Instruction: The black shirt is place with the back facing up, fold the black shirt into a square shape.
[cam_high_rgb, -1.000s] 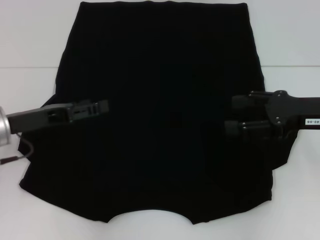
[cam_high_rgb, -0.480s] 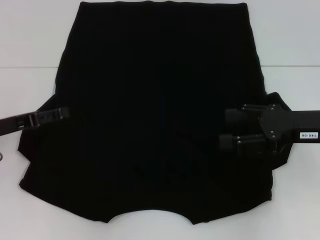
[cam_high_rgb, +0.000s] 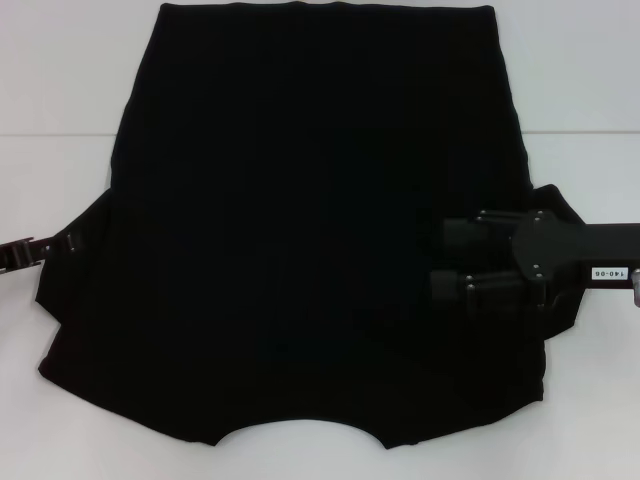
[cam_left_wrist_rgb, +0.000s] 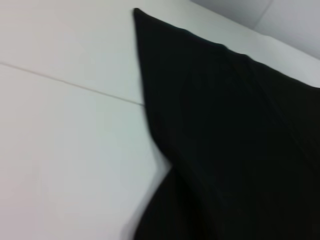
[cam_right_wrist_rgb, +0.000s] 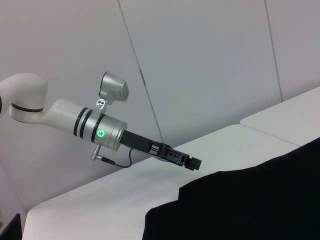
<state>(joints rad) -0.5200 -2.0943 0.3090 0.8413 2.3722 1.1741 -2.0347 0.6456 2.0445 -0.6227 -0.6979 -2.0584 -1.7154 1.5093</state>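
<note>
The black shirt (cam_high_rgb: 320, 230) lay spread flat on the white tabletop (cam_high_rgb: 60, 70). The right end effector (cam_high_rgb: 445, 262) hovered over its right side, fingers parted and empty. The left end effector (cam_high_rgb: 70, 240) sat at the shirt's left edge, its opening impossible to tell.

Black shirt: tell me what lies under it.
The white table shows all around the shirt, so the shirt rests on it. The right hand hovers over its right side. Anything beneath the cloth is covered.
</note>
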